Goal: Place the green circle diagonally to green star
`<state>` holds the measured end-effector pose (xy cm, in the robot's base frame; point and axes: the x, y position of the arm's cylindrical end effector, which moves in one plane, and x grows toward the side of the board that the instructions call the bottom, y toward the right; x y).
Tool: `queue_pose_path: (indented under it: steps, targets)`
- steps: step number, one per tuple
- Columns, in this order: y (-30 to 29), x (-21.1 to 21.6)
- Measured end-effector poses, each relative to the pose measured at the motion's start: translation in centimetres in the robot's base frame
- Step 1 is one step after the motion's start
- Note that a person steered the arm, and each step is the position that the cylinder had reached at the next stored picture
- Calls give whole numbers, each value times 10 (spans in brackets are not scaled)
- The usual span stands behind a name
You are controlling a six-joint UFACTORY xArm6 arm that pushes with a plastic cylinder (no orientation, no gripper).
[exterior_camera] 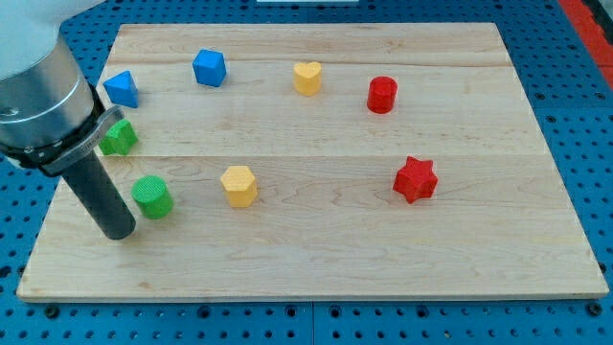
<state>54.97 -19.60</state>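
The green circle [152,196] sits near the board's left edge, below the middle. The green star [119,137] lies above it and a little to the view's left, partly hidden behind my arm. My tip [119,230] rests on the board just left of and slightly below the green circle, close to it or touching it.
A blue triangle-like block [122,88] and a blue cube [209,68] lie at the upper left. A yellow heart [306,78] and a red cylinder [382,94] lie along the top. A yellow hexagon [238,186] is mid-board and a red star [415,179] at right. The board's left edge [48,240] is near my tip.
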Motion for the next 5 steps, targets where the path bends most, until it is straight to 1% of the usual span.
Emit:
queue_pose_path:
  steps: [2,3,4,5]
  targets:
    - [10,-40]
    - [32,2]
    - [128,0]
    - [171,-34]
